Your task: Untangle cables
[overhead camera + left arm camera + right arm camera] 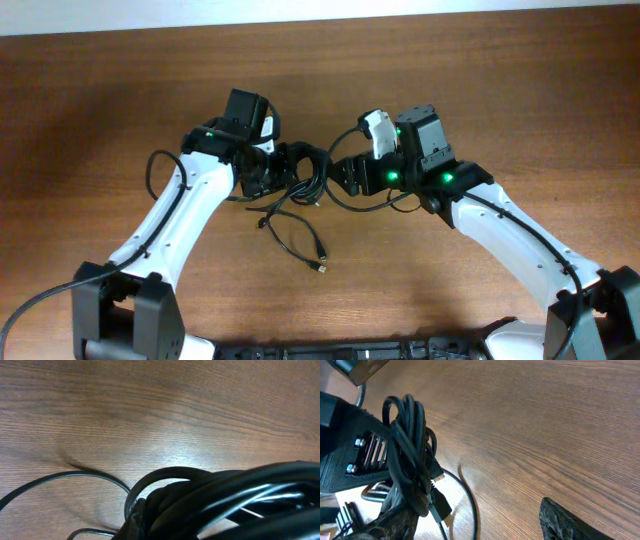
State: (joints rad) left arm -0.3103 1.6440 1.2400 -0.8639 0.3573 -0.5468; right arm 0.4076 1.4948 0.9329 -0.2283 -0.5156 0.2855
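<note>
The cables are thin black cords. A knotted bundle [308, 165] hangs between the two grippers, and my left gripper [288, 166] is shut on it. In the left wrist view the bundle [225, 500] fills the lower right and hides the jaws. Loose loops [292, 232] trail from it onto the table and end in a small plug [321, 267]. My right gripper [337, 172] stands open just right of the bundle. In the right wrist view the bundle [409, 445] hangs against the left fingertip [395, 525], with a plug [439, 502] dangling; the right fingertip [565, 522] is far from it.
The wooden table [480, 80] has a pale strip along its far edge [320, 12]. Thicker black arm wires run along the left arm [160, 170] and near the bases at the front. The left gripper's body [350, 455] sits close to the right one.
</note>
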